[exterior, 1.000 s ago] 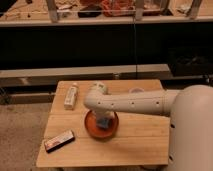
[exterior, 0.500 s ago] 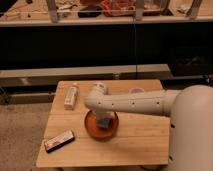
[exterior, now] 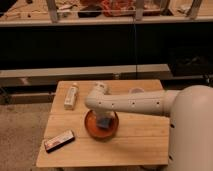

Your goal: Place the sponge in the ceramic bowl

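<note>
Reaching in from the right, the robot's thick white arm (exterior: 135, 102) crosses the pale wooden slatted table (exterior: 145, 142) and bends down at its elbow toward the middle of the board. Below that bend sits the round, shallow, glossy orange-red ceramic bowl (exterior: 89, 127), the widest dish on the table. Well to its left, near the front edge, lies a dark flat rectangular bar with a pale label (exterior: 59, 141). A pale bottle-like container (exterior: 71, 96) lies toward the back left, and a small pale cup (exterior: 135, 91) stands behind the arm at the back right. None of these touches the bowl.

The gripper (exterior: 103, 118) hangs at the arm's end, lowered inside the bowl's rim, directly over its centre. Right beneath it shows the small blue blocky sponge (exterior: 104, 123), within the rim and against the orange-red inside.

As a judgement, the carrying part looks done, since the sponge is already inside the bowl's outline. I cannot tell whether the gripper clasps the sponge or has let it go, nor whether the sponge rests on the bowl's floor or hangs just above it. If it is held, what is left is the release and lifting the arm clear; if it has been let go, only the lift remains.
</note>
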Motion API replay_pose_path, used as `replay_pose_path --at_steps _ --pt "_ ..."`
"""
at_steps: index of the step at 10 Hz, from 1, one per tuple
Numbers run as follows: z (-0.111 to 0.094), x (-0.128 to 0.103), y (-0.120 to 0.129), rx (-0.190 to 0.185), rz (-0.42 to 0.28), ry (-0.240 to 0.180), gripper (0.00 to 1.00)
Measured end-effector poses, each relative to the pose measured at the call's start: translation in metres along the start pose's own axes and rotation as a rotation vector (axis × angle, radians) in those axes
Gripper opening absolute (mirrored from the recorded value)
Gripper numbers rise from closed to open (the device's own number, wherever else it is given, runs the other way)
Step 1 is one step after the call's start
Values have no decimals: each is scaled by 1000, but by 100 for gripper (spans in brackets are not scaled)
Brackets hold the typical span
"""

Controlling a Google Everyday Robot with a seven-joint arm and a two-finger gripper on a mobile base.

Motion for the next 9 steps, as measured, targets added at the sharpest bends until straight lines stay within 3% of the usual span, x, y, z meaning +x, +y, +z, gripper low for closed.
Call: replay_pose_path --at_steps 5,7,9 --pt "1 0 1 2 -12 0 36" --pt "2 1 1 4 -20 0 46" --pt "3 1 1 4 -27 0 47"
